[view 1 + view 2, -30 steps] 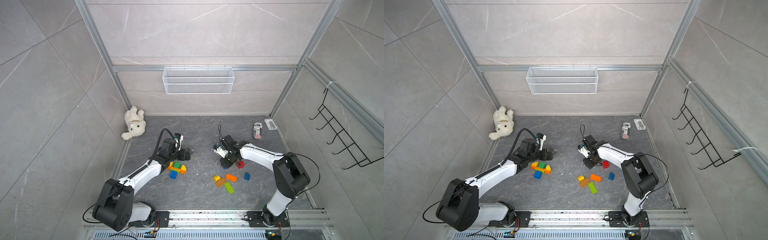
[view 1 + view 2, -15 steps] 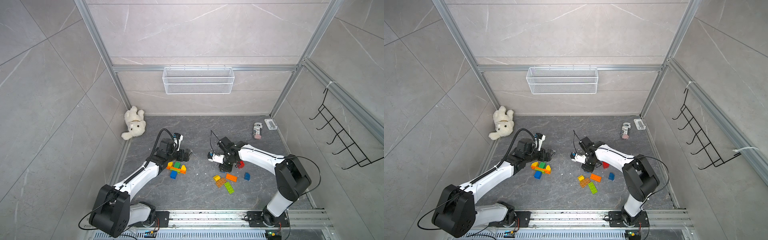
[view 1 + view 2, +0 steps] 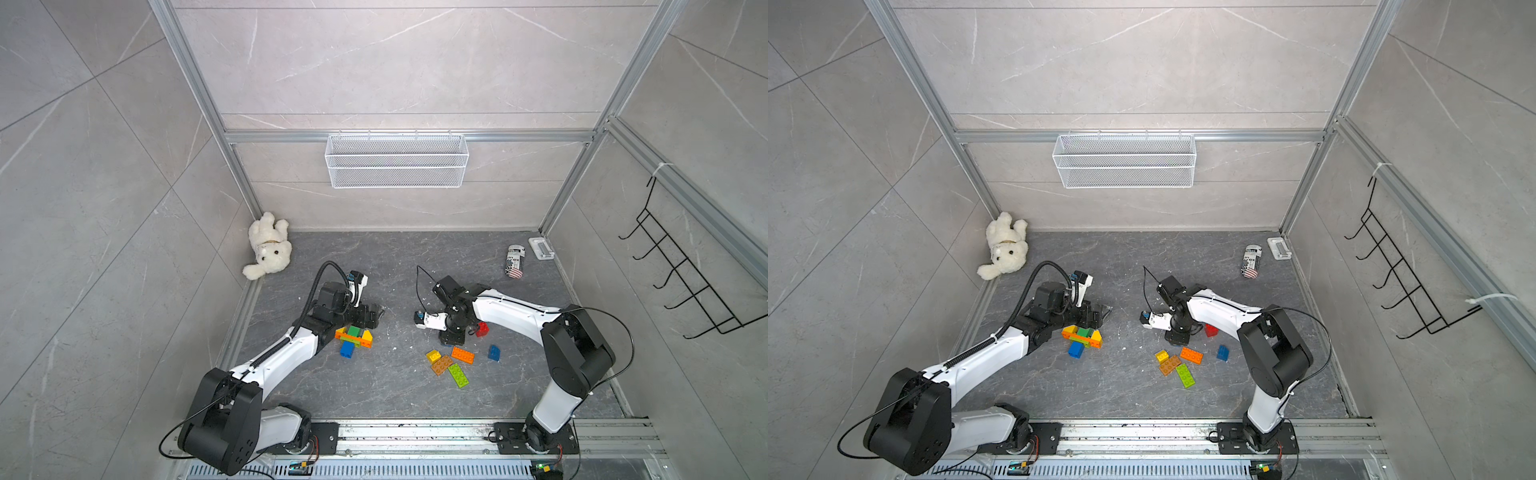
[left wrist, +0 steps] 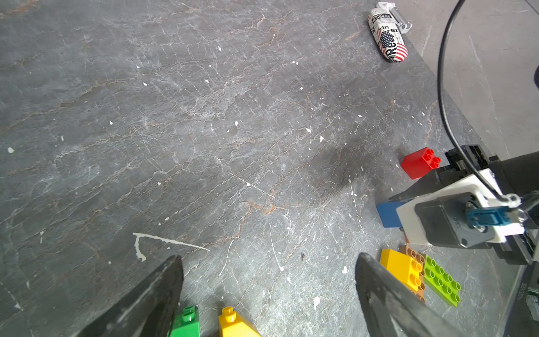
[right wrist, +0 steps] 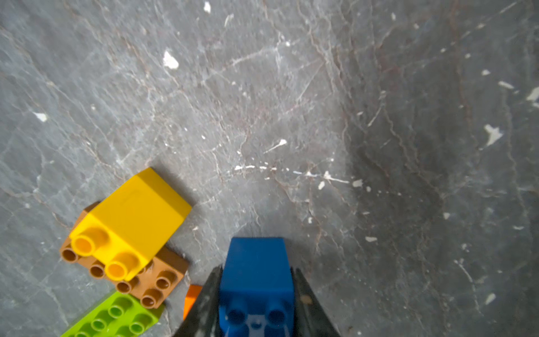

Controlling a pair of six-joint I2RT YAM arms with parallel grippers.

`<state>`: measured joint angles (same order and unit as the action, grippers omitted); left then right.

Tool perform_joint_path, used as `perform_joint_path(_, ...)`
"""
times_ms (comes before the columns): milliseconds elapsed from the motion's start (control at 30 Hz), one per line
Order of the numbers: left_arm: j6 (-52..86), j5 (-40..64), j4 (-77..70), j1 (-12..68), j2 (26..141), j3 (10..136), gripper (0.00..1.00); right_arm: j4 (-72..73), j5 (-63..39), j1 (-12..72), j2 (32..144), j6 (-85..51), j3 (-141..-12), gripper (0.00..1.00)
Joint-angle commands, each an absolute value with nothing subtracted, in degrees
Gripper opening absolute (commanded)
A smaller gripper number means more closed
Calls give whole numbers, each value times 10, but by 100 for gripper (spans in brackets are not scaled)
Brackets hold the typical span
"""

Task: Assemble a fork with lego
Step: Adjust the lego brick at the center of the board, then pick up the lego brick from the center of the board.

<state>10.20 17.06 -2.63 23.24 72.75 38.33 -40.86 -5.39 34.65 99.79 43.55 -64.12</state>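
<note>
Assembly (image 3: 354,336) sits left of centre in a top view, just beside spread, empty left gripper (image 4: 268,258); right gripper (image 5: 256,271) (frame-right of it) pinches blue brick (image 5: 256,253), seemingly sloped.

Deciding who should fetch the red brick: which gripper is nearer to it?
Right. The right gripper, shut on a blue brick, sits just beside the red brick. The left gripper stands open farther off, by the multicoloured brick cluster.
</note>
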Motion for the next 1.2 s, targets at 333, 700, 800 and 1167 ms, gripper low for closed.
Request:
perform_joint_path(333, 82, 200, -32, 229, 709, 389, 96, -356, -45, 346, 855, 341, -613, 99)
perform_joint_path(700, 69, 208, -8, 229, 709, 394, 97, -554, -250, 273, 838, 259, -700, 99)
perform_joint_path(800, 72, 203, -18, 229, 707, 386, 97, -568, -187, 272, 831, 252, -682, 89)
perform_joint_path(1167, 69, 185, -21, 229, 701, 382, 96, -553, -44, 276, 781, 262, -583, 75)
